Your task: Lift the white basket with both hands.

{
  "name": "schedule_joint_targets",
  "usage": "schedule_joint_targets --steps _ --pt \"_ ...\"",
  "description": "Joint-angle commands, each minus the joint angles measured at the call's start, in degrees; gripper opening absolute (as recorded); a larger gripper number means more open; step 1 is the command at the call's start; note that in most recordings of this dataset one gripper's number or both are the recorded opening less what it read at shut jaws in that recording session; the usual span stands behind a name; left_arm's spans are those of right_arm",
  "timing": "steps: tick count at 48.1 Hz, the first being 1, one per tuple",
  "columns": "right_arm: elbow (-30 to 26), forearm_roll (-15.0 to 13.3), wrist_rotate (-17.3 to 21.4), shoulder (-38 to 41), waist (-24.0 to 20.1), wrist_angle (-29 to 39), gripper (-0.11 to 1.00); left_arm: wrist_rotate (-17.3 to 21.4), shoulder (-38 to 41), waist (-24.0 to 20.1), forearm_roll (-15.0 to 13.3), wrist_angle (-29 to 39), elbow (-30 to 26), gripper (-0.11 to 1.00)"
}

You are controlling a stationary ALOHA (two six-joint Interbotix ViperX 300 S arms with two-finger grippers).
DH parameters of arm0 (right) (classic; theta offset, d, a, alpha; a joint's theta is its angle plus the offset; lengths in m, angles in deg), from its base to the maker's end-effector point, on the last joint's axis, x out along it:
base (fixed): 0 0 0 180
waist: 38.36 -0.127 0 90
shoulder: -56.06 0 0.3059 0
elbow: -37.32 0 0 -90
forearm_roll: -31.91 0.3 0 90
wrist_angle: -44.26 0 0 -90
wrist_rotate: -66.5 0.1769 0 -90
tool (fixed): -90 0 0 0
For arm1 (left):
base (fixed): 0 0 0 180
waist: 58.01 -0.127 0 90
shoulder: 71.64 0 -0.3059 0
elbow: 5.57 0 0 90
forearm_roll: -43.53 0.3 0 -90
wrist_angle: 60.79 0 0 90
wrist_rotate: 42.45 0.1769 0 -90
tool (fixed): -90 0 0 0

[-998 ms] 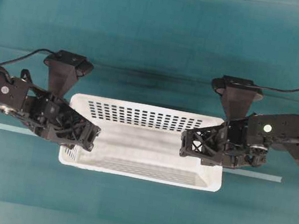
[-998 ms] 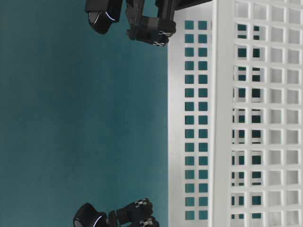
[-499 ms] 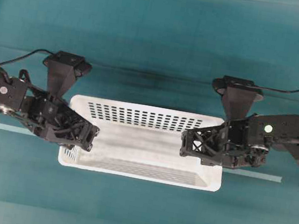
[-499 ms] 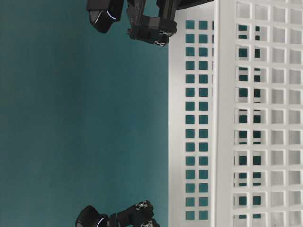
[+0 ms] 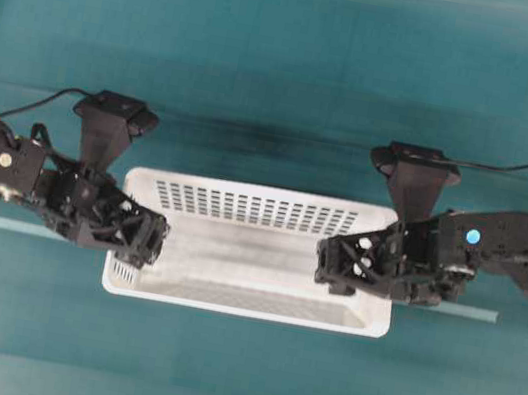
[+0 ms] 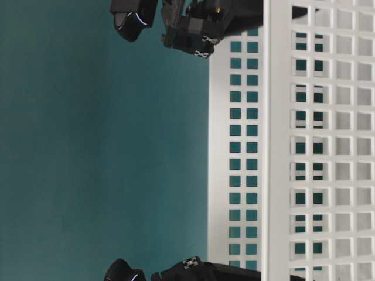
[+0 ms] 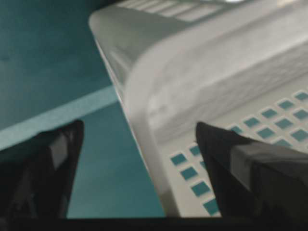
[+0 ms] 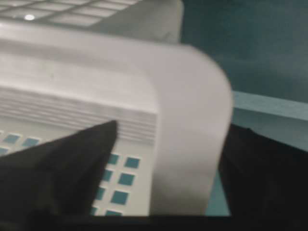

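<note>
The large white perforated plastic basket [image 5: 255,249] rests at frame centre on the teal tabletop [image 5: 284,79]. The left gripper [image 7: 139,144] and right gripper [image 8: 168,144] each straddle an end rim, fingers released. The basket is apparently ungripped. Next: draw both away from the rims, leaving the basket on the table.
</note>
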Motion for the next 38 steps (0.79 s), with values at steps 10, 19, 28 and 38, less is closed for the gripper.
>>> schedule_joint_targets --steps 10,19,28,38 --pt "0.09 -0.44 -0.26 -4.39 1.14 2.72 0.98 0.26 -4.22 0.09 0.18 0.18 -0.44 0.90" --pt "0.18 -0.70 -2.90 -12.13 1.93 6.86 0.98 0.44 -12.39 0.18 0.18 1.49 0.35 0.90" --pt "0.18 -0.79 -10.28 -20.57 2.20 5.54 0.98 1.58 -22.06 0.26 0.18 2.64 2.29 0.90" --pt "2.29 -0.88 -23.91 -26.98 2.29 -6.50 0.98 11.69 -33.57 0.26 0.18 1.67 4.04 0.90"
